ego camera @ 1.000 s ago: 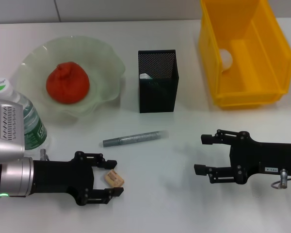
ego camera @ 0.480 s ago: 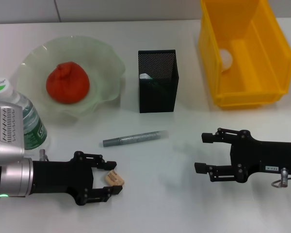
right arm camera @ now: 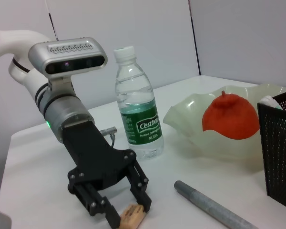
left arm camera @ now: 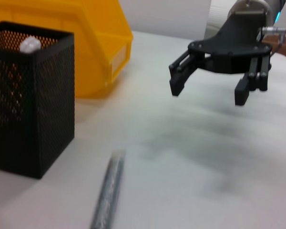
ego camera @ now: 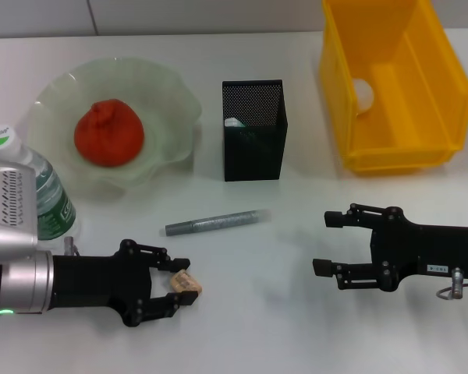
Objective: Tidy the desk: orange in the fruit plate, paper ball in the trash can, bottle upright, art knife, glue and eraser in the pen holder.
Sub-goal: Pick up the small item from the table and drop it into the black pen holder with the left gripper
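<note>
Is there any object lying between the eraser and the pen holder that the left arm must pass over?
Yes. The grey pen-shaped stick lies on the table between the eraser, which sits between the left gripper's fingers, and the pen holder. It lies flat and low, so lifting should clear it.
</note>
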Tool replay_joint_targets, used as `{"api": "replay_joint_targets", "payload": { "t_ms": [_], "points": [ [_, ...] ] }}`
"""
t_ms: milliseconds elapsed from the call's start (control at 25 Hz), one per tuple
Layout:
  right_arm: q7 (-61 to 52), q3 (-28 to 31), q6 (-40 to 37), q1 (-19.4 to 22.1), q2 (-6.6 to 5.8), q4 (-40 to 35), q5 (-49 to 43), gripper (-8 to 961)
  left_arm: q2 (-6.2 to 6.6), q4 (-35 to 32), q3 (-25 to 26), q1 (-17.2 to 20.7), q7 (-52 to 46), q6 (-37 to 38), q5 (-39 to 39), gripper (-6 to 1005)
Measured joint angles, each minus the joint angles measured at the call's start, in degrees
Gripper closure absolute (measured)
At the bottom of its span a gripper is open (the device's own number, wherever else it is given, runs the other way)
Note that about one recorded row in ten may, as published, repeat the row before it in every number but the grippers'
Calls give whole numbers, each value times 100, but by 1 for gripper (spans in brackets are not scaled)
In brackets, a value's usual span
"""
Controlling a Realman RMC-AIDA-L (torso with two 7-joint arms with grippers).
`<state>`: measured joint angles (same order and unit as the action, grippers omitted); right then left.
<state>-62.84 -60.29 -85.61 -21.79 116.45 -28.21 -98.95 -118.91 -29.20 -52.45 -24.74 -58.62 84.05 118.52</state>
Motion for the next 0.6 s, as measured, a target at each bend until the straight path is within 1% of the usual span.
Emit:
{"api": "replay_joint_targets", "payload": {
  "t_ms": [120,160,200,240,280,320,360,400,480,600],
  "points": [
    [0,0,0,1,0,-1,6,130,13,-36,4,23,16,167,-252,540],
    [0,0,0,11,0,-1,7,130,21,-40,3,63,61,314,-561,540],
    [0,0,0,11,0,-1,7,130,21,-40,3,63,61,314,-561,540],
    [0,6,-1,18,0,-1,7,130,24,-37,3,95,105,386,-779,540],
    [1,66,-1,34,1,-1,1,130,24,5,2,159,242,489,-1139,540],
    [1,66,-1,34,1,-1,1,130,24,5,2,159,242,489,-1139,541],
    [15,128,-5,46,5,1,-15,130,19,47,-4,193,354,540,-1319,541],
    [15,128,-5,46,5,1,-15,130,14,129,-11,224,505,595,-1571,541],
    [37,154,-17,58,10,31,-28,130,5,538,-34,232,934,699,-2165,543],
    [44,155,-29,65,14,46,-30,130,5,692,-35,213,1073,719,-2333,547]
  ]
}}
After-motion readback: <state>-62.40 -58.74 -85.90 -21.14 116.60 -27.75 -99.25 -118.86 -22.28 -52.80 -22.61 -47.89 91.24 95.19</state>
